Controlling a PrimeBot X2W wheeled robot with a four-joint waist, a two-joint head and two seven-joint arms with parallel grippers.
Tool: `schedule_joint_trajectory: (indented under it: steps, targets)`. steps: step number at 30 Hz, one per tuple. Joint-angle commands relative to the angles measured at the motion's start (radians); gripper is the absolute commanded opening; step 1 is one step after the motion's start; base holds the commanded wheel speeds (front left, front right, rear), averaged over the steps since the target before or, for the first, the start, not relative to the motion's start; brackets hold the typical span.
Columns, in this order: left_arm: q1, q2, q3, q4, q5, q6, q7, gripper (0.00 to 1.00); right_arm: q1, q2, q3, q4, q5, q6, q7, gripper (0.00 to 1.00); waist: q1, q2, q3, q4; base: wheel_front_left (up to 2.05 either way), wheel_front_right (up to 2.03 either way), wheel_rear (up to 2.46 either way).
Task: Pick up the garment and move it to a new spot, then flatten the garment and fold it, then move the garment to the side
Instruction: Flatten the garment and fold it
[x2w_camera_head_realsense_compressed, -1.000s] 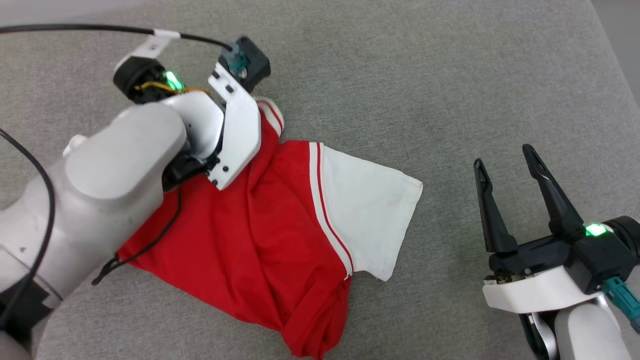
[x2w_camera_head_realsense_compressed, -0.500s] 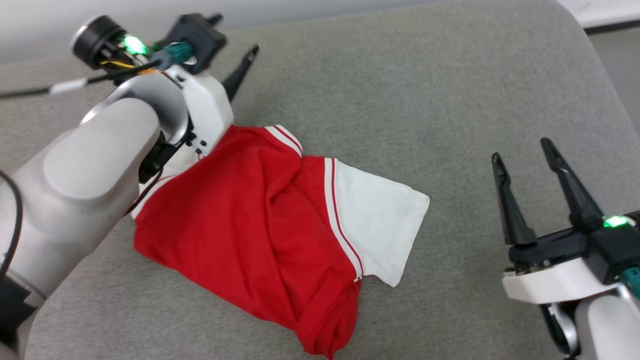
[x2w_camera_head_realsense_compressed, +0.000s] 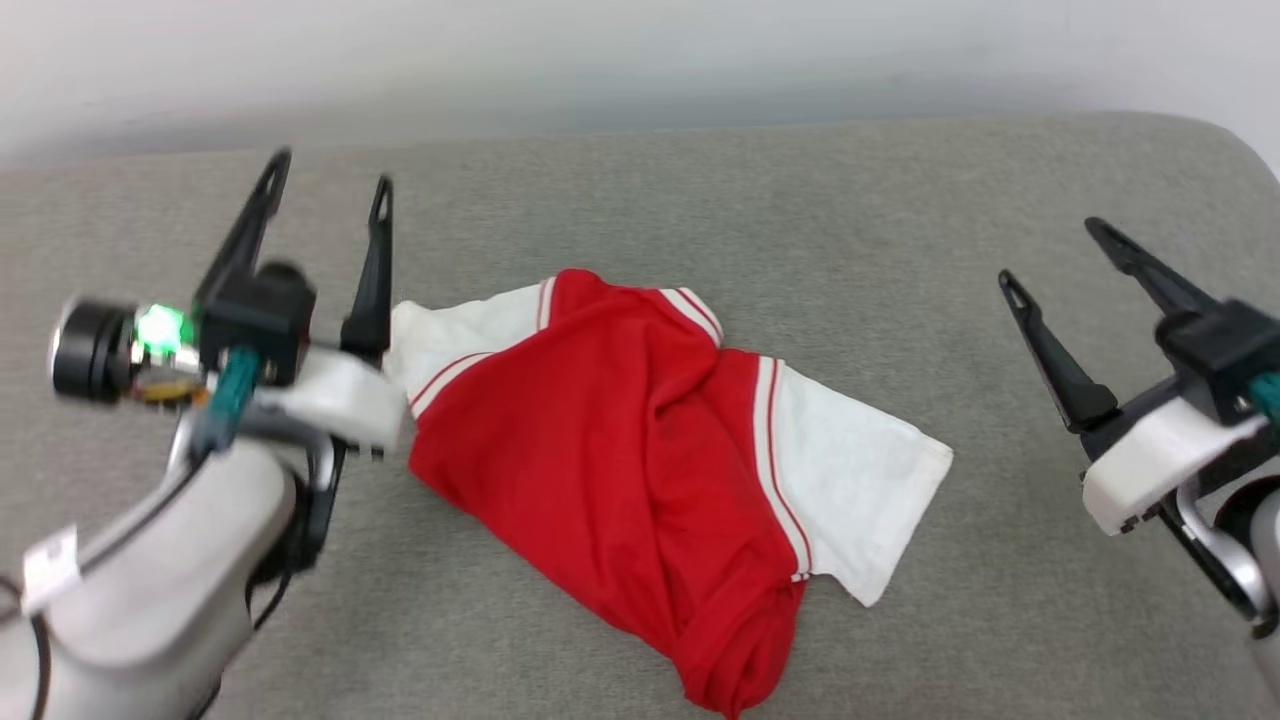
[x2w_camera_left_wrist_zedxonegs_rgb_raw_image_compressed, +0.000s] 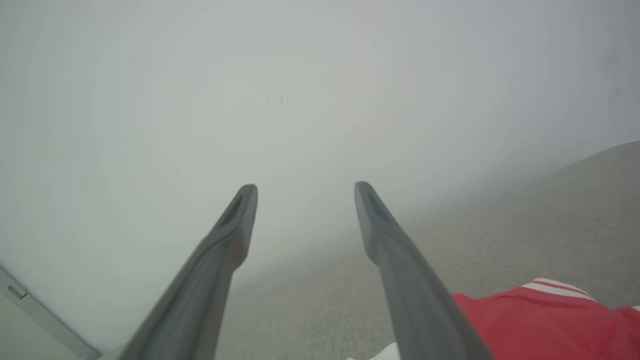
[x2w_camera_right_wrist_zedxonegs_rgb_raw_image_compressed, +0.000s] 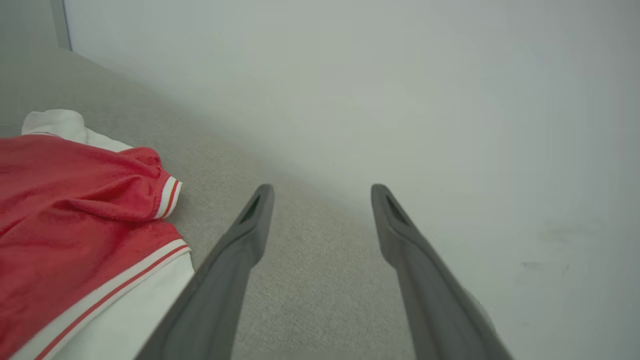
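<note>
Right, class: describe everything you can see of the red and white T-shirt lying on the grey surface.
The T-shirt is bright red with white short sleeves and red-and-white striped trim at the sleeve seams. Its fabric looks thin and soft. It lies crumpled and unfolded, bunched into ridges, on the grey woven surface, with one sleeve spread flat towards the right. Nothing grips it.

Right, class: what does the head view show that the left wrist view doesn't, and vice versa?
Head view: the right gripper, open, and the whole garment, lying crumpled. Left wrist view: a pale strip at its lower left corner. Both: the open left gripper, the grey cushion, part of the garment's red body.
</note>
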Motion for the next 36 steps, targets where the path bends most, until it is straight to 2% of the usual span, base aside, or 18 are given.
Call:
schedule_joint_trajectory:
  steps: [1, 4, 8, 11, 15, 19, 22, 28, 34, 36]
  targets:
    - [0.036, 0.0, 0.019, -0.018, 0.013, 0.018, -0.002, 1.0, -0.021, -0.018, 0.02, -0.002, 0.023, -0.001, 0.028, 1.0, 0.0, 0.0, -0.011, 0.022, 0.0, 0.0, 0.0]
    - [0.159, -0.014, 0.095, -0.094, 0.057, 0.075, -0.002, 1.0, -0.076, -0.111, 0.122, 0.0, 0.126, -0.001, 0.172, 1.0, 0.0, 0.0, -0.014, 0.043, 0.0, 0.0, 0.0]
    - [0.308, -0.046, 0.203, -0.156, 0.111, 0.121, -0.002, 1.0, -0.163, -0.219, 0.282, 0.003, 0.279, -0.001, 0.381, 1.0, 0.0, 0.0, -0.014, 0.061, 0.0, 0.0, 0.0]
    - [0.406, -0.082, 0.277, -0.183, 0.157, 0.135, -0.002, 1.0, -0.235, -0.287, 0.408, 0.003, 0.373, -0.001, 0.527, 1.0, 0.0, 0.0, -0.007, 0.074, 0.0, 0.0, 0.0]
    - [0.502, -0.141, 0.359, -0.2, 0.213, 0.12, -0.002, 1.0, -0.322, -0.341, 0.546, 0.024, 0.462, -0.001, 0.673, 1.0, 0.0, 0.0, 0.01, 0.095, 0.0, 0.0, 0.0]
    - [0.564, -0.203, 0.428, -0.208, 0.266, 0.093, -0.002, 1.0, -0.379, -0.354, 0.643, 0.084, 0.512, -0.001, 0.748, 1.0, 0.0, 0.0, 0.037, 0.116, 0.0, 0.0, 0.0]
    - [0.59, -0.248, 0.471, -0.213, 0.308, 0.068, -0.002, 1.0, -0.413, -0.337, 0.684, 0.14, 0.54, -0.001, 0.763, 1.0, 0.0, 0.0, 0.067, 0.131, 0.0, 0.0, 0.0]
    - [0.61, -0.332, 0.554, -0.208, 0.377, 0.004, -0.002, 1.0, -0.447, -0.289, 0.745, 0.236, 0.581, -0.001, 0.727, 1.0, 0.0, 0.0, 0.124, 0.157, 0.0, 0.0, 0.0]
    - [0.616, -0.401, 0.622, -0.194, 0.431, -0.057, -0.002, 1.0, -0.422, -0.258, 0.863, 0.289, 0.626, -0.001, 0.696, 1.0, 0.0, 0.0, 0.146, 0.165, 0.0, 0.0, 0.0]
    - [0.621, -0.42, 0.644, -0.185, 0.446, -0.076, -0.002, 1.0, -0.436, -0.253, 0.874, 0.299, 0.635, -0.001, 0.66, 0.0, 0.0, 0.0, 0.143, 0.159, 0.0, 0.0, 0.0]
